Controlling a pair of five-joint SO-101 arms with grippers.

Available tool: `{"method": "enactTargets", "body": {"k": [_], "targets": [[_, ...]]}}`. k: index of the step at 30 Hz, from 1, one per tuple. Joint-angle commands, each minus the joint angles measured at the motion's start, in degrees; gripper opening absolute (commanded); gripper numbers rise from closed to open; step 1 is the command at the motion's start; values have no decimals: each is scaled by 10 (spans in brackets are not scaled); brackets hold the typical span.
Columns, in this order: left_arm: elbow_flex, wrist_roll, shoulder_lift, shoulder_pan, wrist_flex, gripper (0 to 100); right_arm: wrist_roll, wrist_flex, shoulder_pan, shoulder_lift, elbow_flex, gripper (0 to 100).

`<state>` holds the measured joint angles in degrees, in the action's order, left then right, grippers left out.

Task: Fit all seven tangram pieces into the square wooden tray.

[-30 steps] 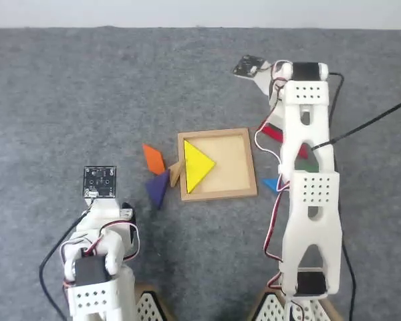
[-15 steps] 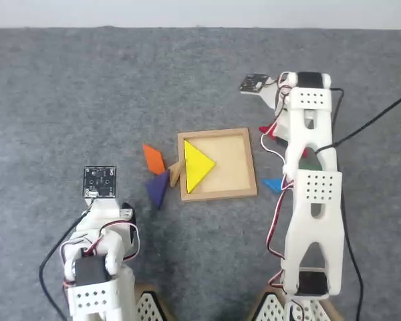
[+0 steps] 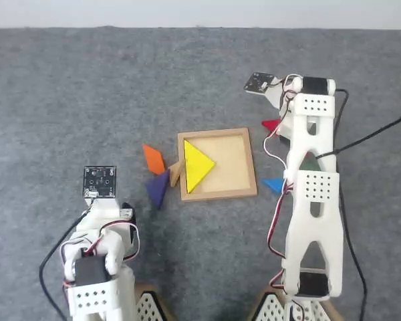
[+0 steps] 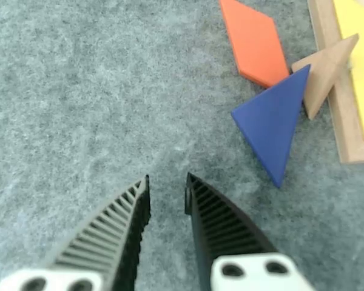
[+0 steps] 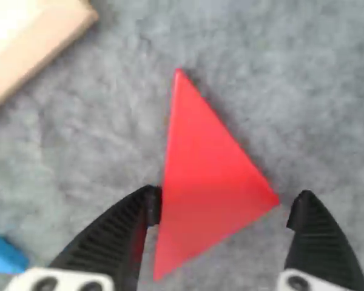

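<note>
Your right gripper (image 5: 224,209) is right over the red triangle (image 5: 209,182), with its fingers wide apart. The triangle lies flat on the grey mat (image 3: 87,93), between the two fingers. One finger (image 5: 147,203) is just beside the triangle's long side. The other finger (image 5: 300,206) is just past the square corner, with a little mat showing in between. The long side runs along the fingers, not across them, so I think closing would pinch the long side against that corner. A corner may slip, so close slowly.

From above, the red triangle is on the right of the wooden tray (image 3: 217,132), near its far corner. The tray has a yellow triangle (image 3: 197,165) inside it.

Your left gripper (image 4: 167,180) hangs over bare mat with a small gap between its fingers, holding nothing. It is well apart from the red triangle, on the other side of the tray. So this one belongs to the right arm.
</note>
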<state>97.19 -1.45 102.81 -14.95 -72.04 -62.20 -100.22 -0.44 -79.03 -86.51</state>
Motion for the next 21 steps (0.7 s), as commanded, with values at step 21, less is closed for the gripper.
{"method": "enactTargets", "body": {"k": [21], "targets": [[-7, -1, 11, -4, -2, 93, 10, -28, 7, -51, -96, 75]]}}
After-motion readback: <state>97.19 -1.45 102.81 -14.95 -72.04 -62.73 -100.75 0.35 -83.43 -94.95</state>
